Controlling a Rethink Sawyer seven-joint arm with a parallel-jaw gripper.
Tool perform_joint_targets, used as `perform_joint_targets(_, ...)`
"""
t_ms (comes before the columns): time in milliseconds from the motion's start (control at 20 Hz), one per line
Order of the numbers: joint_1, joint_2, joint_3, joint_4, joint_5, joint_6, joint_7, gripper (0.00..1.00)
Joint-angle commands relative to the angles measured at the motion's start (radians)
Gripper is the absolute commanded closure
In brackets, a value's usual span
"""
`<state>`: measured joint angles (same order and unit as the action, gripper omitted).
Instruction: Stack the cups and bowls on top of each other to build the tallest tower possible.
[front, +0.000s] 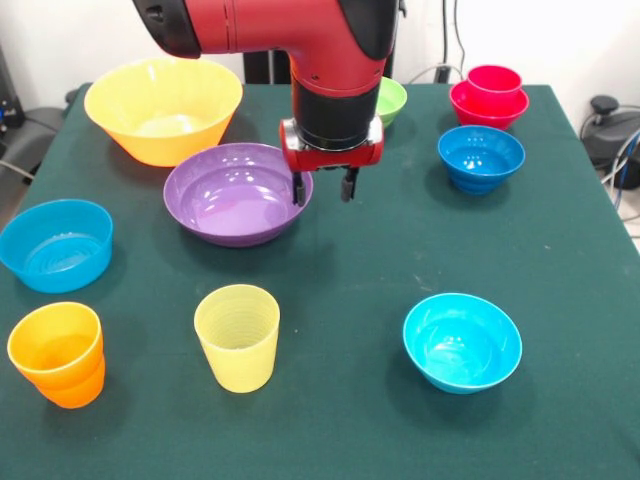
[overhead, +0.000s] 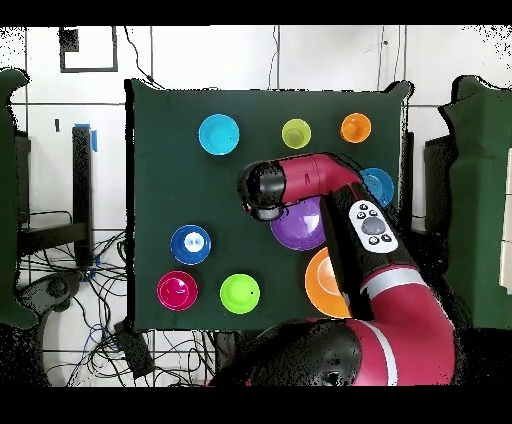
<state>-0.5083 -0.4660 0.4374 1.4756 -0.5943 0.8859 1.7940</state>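
Green-clothed bench (front: 560, 300) carrying everything. Large glossy yellow-orange plastic bowl (front: 163, 108) far left; wide shallow purple plastic bowl (front: 238, 192) just beside it. Red tumbler nested in small red bowl (front: 489, 97), far right. Empty fingers (front: 322, 186) parted above purple bowl's rim.

A dark green cloth (front: 560, 300) is spread over the table. On it are seen a yellow-orange bowl (front: 163, 108), a purple bowl (front: 237, 192), a lime green bowl (front: 391, 99), a dark blue bowl (front: 481, 158), a cyan bowl (front: 462, 341) and a light blue bowl (front: 56, 244). A red tumbler (front: 494, 80) is nested in a red bowl (front: 488, 107) (both the same shade). The orange tumbler (front: 58, 353) is plain; the pale yellow tumbler (front: 238, 336) is finely ribbed. The arm (front: 300, 40) is coloured red and black.
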Motion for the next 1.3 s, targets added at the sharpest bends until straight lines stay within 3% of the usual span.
perform_joint_targets(50,-0.023,0.056,0.052,-0.029,-0.072,-0.001,-0.258,0.00)
perform_joint_targets(650,-0.001,0.061,0.028,-0.060,-0.096,0.060,-0.260,0.00)
perform_joint_targets(1000,0.013,0.053,0.004,-0.021,-0.118,0.010,-0.205,0.00)
perform_joint_targets(1300,0.027,0.045,-0.009,-0.016,-0.128,0.045,-0.192,0.00)
